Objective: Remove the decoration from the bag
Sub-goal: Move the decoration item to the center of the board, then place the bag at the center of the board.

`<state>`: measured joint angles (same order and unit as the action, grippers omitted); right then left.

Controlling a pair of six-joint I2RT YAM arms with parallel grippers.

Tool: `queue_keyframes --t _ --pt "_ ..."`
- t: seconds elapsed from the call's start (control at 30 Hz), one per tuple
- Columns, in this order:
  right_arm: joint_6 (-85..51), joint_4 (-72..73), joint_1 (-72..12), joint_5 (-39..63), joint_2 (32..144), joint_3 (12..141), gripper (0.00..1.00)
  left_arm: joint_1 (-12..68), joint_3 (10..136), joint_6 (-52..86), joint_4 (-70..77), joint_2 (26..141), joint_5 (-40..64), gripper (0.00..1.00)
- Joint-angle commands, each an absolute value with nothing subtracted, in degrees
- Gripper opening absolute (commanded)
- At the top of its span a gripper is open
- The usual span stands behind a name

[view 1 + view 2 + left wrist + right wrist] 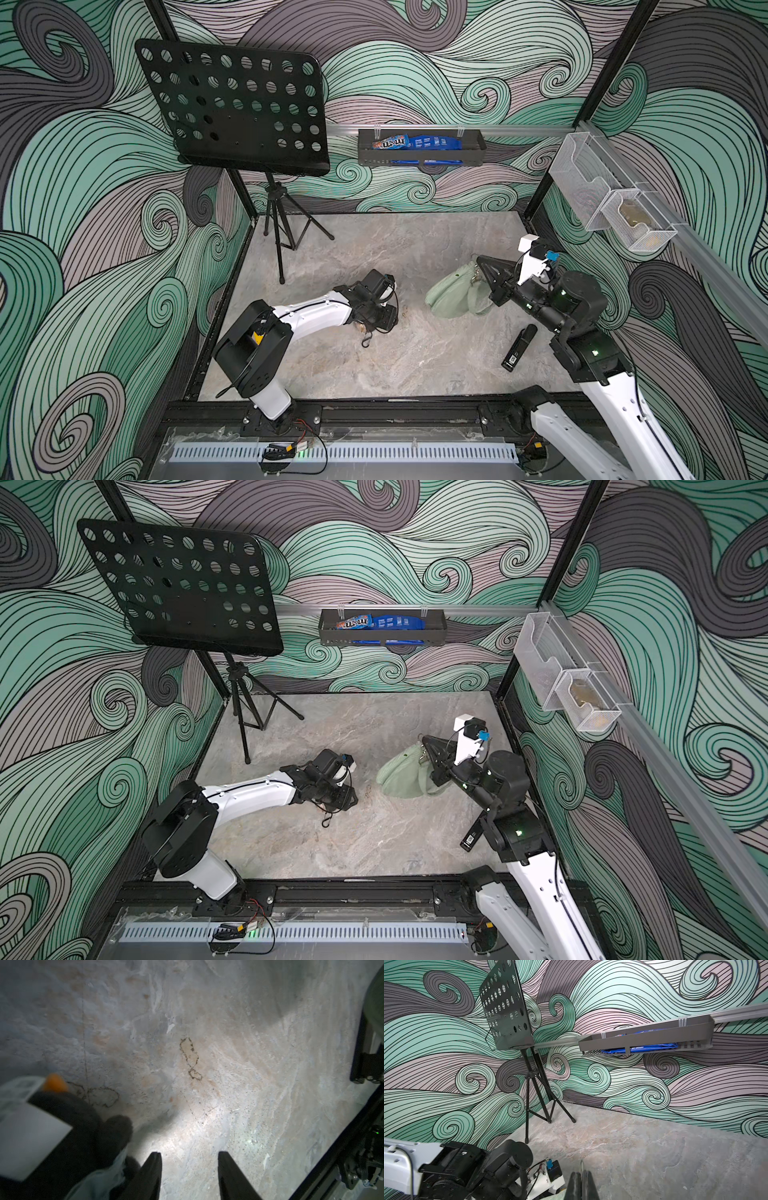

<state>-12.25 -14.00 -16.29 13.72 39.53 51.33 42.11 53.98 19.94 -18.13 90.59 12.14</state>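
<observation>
Sage-green bag (pixel 451 293) hangs from the right claw (pixel 481 262), whose tips are pressed together on its thin metal ring (pixel 581 1164). Well apart, the left claw (pixel 189 1154) stands spread over the worktop (pixel 415 353), with the black-and-white decoration (pixel 52 1126) just beside it.

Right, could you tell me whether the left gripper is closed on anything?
No: the left gripper shows in its wrist view with jaws apart and only bare tabletop between them.

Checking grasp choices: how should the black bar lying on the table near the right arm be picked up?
Probably best to pinch the black bar across its narrow width at mid-length, with the pincer coming straight down. It lies flat on the table. It is long and slim with both long sides free, so the top and those sides are open to approach.
</observation>
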Motion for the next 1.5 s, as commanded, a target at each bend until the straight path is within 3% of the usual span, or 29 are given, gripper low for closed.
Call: queue_keyframes --t 0.0,0.27,0.4,0.6,1.0,1.2,1.47 --pt "-11.64 -15.8 -16.0 10.89 41.68 51.78 0.0 42.01 52.36 17.81 -20.36 82.55 13.74 0.49" --pt "-10.02 -13.18 -16.91 9.9 52.43 49.6 0.0 41.75 46.04 16.61 -22.66 65.7 5.96 0.5" --pt "-7.87 -10.19 -22.51 3.02 59.92 50.67 0.0 41.71 42.1 17.56 -19.47 59.19 4.41 0.5" --pt "-3.63 -5.23 -24.59 4.17 70.98 54.68 0.0 41.66 39.24 18.61 -18.69 51.89 1.74 0.51" --pt "-3.64 -2.45 -26.36 5.21 88.58 60.87 0.0 41.71 37.0 20.35 -15.73 48.38 -0.99 0.51" --pt "-3.33 -0.86 -26.37 6.08 94.28 61.96 0.0 41.5 34.95 23.97 -15.21 47.67 -9.26 0.52" --pt "-3.35 -0.5 -26.33 6.37 98.0 62.73 0.0 41.1 34.04 25.34 -14.34 48.62 -11.82 0.55"
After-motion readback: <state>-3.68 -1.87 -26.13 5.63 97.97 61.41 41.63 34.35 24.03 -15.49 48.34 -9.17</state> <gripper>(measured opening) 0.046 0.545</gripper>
